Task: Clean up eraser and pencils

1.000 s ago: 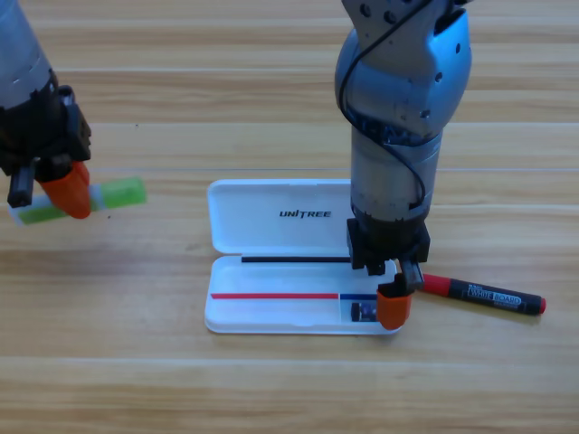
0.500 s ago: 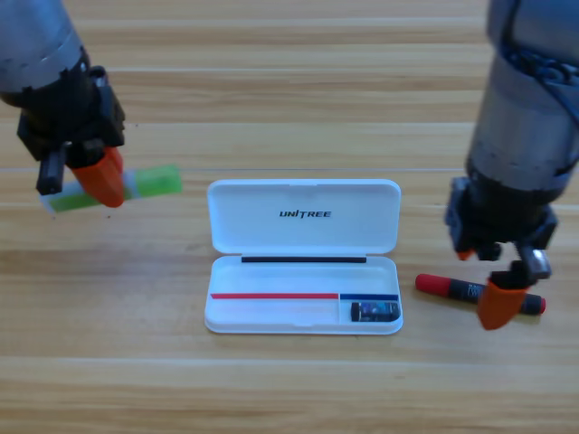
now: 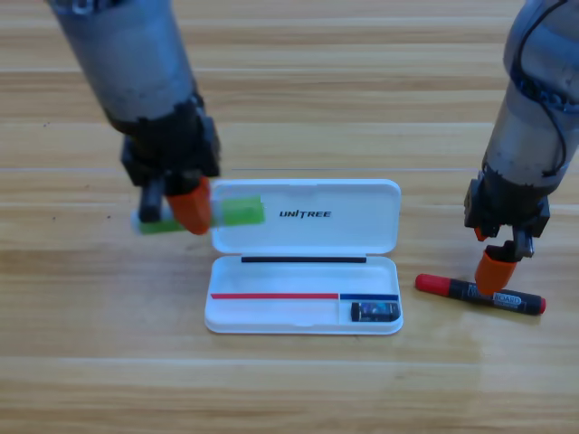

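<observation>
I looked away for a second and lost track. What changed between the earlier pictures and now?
The left gripper carried the green pen rightward, from the table's left side to over the white case lid's left edge. The right gripper left the eraser in the case's lower right compartment, swung right, and now hovers over the red-capped marker. Case, eraser and marker stayed put.

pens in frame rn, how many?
2. The green pen is held in the left gripper over the white case's lid edge; the red-capped marker lies on the table under the right gripper.
</observation>
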Robot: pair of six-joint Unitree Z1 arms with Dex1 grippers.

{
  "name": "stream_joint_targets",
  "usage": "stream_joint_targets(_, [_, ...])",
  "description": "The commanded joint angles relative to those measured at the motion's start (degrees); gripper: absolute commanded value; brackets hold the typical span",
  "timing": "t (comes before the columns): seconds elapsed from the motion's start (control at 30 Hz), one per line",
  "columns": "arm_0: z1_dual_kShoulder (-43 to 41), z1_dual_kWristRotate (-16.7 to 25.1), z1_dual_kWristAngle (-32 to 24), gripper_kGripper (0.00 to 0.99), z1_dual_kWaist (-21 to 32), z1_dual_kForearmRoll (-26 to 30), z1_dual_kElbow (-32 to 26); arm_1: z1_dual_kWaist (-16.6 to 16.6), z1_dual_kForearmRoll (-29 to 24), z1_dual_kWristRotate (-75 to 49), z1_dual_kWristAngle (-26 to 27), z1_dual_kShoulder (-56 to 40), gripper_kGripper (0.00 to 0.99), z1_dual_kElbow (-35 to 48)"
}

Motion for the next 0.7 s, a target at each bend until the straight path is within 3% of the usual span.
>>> stream_joint_targets(0.03, [6.89,-1.29,-0.29,0.0,-5.12,0.6,-2.17,-1.75,-2.13,-0.84,1.09,4.72,0.775,2.66])
stream_joint_targets(0.43, [12.33,-2.0,0.15,0.0,-8.29,0.51,-4.72,-0.96,-4.15,-1.8,2.94,7.97,0.765,4.41])
stream_joint_targets(0.6, [14.09,-2.26,0.23,0.0,-8.46,0.16,-5.24,-0.96,-5.21,-2.33,2.85,9.38,0.495,4.77])
stream_joint_targets(0.7, [14.97,-2.26,0.76,0.0,-8.46,-0.36,-5.33,-0.96,-5.21,-2.77,2.67,9.55,0.229,5.03])
